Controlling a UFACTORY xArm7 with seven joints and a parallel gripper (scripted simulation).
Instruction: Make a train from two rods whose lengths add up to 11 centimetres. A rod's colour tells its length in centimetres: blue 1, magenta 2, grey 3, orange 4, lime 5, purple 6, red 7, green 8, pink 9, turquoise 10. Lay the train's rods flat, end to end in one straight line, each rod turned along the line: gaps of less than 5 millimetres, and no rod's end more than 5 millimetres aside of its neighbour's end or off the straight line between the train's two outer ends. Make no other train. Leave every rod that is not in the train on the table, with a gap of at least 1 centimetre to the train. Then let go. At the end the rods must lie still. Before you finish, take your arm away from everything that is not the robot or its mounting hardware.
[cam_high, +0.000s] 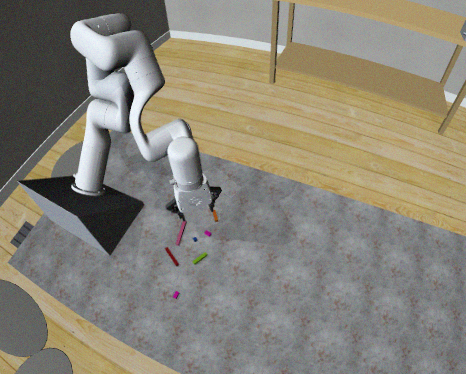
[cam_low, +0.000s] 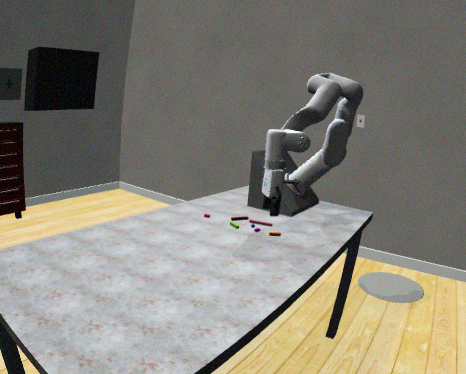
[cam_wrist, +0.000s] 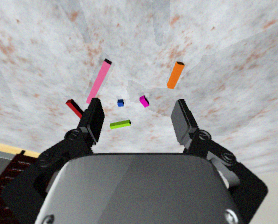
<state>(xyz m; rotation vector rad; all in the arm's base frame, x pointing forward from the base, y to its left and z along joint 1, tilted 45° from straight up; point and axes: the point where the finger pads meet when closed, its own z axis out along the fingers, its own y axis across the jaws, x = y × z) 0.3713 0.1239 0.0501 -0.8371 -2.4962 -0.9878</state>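
My gripper (cam_high: 195, 211) (cam_low: 274, 207) (cam_wrist: 138, 107) is open and empty. It hangs low over the table, just behind the group of rods. In front of it lie a pink rod (cam_high: 180, 233) (cam_low: 260, 222) (cam_wrist: 99, 81), an orange rod (cam_high: 215, 215) (cam_low: 274, 233) (cam_wrist: 175, 75), a red rod (cam_high: 171, 256) (cam_low: 239, 218) (cam_wrist: 74, 107), a lime rod (cam_high: 200, 258) (cam_low: 234, 225) (cam_wrist: 120, 124), a small blue rod (cam_high: 195, 239) (cam_low: 252, 225) (cam_wrist: 120, 103) and a magenta rod (cam_high: 207, 233) (cam_low: 257, 230) (cam_wrist: 144, 101). All lie flat and apart from each other. A second magenta rod (cam_high: 176, 295) (cam_low: 207, 215) lies farther off, alone.
The rods lie on a grey mottled table (cam_high: 325, 280) (cam_low: 125, 280). The arm's dark base block (cam_high: 95, 215) (cam_low: 300, 202) stands at the table's end, close behind the rods. A wooden shelf (cam_high: 360, 65) stands on the floor beyond the table.
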